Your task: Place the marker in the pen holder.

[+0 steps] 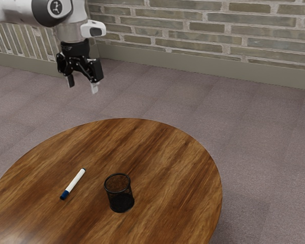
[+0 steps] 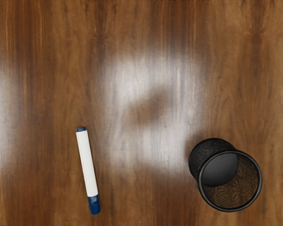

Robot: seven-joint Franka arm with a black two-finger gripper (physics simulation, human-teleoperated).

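Note:
High above the table, at the exterior view's upper left, my gripper [image 1: 82,87] is open, its two fingertips apart with nothing between them. The marker [image 1: 73,183], white with a blue cap, lies flat on the wooden table. Beside it, toward the exterior view's right, the black mesh pen holder [image 1: 120,194] stands upright. In the wrist view the marker [image 2: 87,165] and the pen holder [image 2: 216,162] lie apart from each other, both well below my hand. Nothing shows inside the holder's round opening.
The round wooden table [image 1: 157,152] has its curved edge toward the exterior view's right. Behind it are a carpeted floor [image 1: 254,142] and a brick wall [image 1: 203,30]. A wall with upright bricks stands behind the arm.

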